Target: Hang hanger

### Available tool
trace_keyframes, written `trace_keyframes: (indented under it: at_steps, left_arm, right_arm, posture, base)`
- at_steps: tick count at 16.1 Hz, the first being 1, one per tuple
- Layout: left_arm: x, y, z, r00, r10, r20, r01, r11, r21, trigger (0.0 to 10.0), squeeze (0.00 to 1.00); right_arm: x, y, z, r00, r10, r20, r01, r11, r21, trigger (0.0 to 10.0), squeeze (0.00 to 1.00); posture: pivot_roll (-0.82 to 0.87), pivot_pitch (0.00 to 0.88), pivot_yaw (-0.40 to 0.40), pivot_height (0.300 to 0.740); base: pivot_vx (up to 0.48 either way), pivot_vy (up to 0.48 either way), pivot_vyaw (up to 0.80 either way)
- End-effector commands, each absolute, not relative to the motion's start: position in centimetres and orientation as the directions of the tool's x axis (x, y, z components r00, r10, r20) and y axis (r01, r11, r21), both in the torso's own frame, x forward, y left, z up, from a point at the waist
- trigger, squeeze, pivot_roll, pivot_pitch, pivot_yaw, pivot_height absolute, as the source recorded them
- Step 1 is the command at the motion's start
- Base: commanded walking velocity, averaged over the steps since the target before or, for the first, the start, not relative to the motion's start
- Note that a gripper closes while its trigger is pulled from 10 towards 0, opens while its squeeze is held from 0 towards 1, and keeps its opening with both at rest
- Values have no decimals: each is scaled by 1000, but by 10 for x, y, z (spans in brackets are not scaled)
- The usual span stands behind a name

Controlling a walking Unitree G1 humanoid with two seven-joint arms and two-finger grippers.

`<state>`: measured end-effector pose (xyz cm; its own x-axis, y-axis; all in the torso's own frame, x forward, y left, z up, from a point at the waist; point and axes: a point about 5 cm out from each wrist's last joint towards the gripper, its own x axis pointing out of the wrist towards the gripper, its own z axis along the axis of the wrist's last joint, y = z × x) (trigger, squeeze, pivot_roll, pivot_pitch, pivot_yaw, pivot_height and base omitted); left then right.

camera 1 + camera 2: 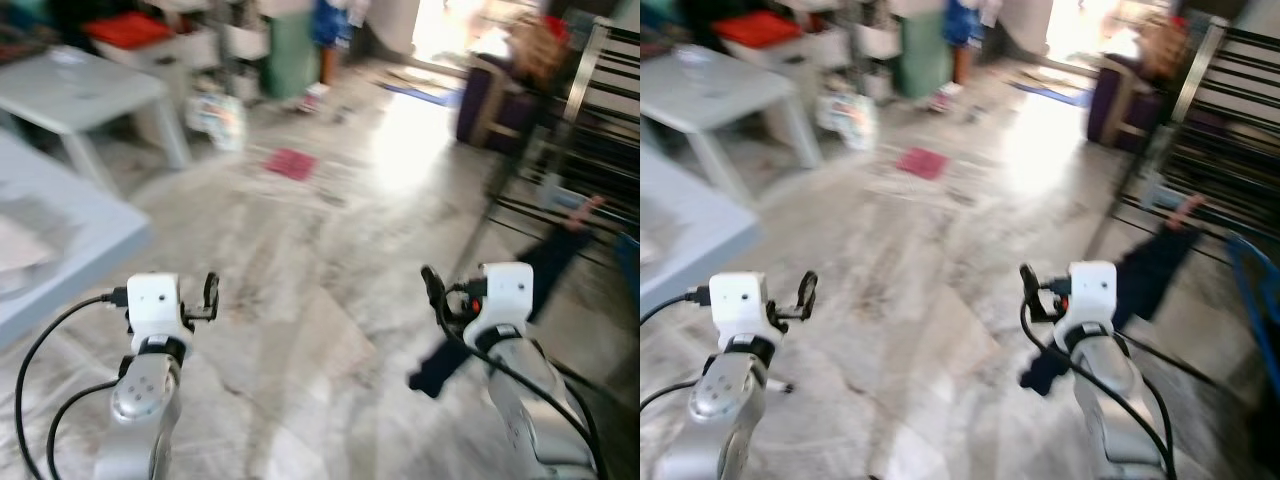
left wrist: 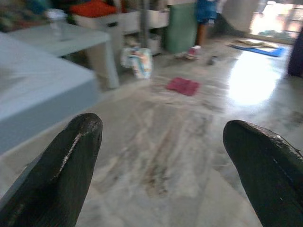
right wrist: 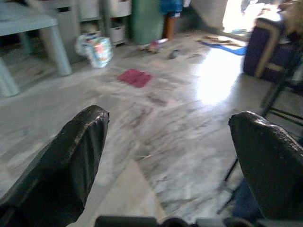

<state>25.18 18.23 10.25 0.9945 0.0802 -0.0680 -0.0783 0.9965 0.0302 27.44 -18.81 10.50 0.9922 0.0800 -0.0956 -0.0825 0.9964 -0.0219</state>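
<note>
The views are blurred. A black metal rack (image 1: 600,110) stands at the right. A dark garment (image 1: 545,270) droops from its lower bars toward the floor, topped by a pinkish piece (image 1: 590,207); the blur hides whether that is a hanger. My left gripper (image 1: 210,295) is raised over the marble floor, and in the left wrist view its fingers (image 2: 71,161) are spread with nothing between them. My right gripper (image 1: 432,290) hovers left of the garment, open and holding nothing, with bare floor between its fingers (image 3: 75,161).
A pale table (image 1: 70,90) stands at the back left and a light blue surface (image 1: 60,230) juts in at the near left. A red cloth (image 1: 290,162) lies on the floor. A printed bag (image 1: 215,115), a green bin (image 1: 290,50) and a purple case (image 1: 480,100) line the back.
</note>
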Motion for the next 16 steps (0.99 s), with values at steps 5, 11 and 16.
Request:
trace_keyframes:
  at_steps: [5,11,16]
  left_arm:
    - [253,165,113,999,46,-23,-45,998,33,10000,0]
    - [249,169,108,997,57,-56,-56,998,26,10000,0]
    - [248,166,109,997,28,-66,-30,999,-30,10000,0]
  right_arm:
    - [279,-178,117,990,136,-41,-138,989,-43,10000,0]
    - [285,-178,120,989,147,-30,-148,988,-38,10000,0]
    - [285,-176,120,988,147,-36,-147,989,16,10000,0]
  posture:
    - [53,61,-43,740]
    - [54,73,-50,740]
    - [51,78,-50,740]
  base:
    - [0,0,800]
    - [0,0,800]
    - [0,0,800]
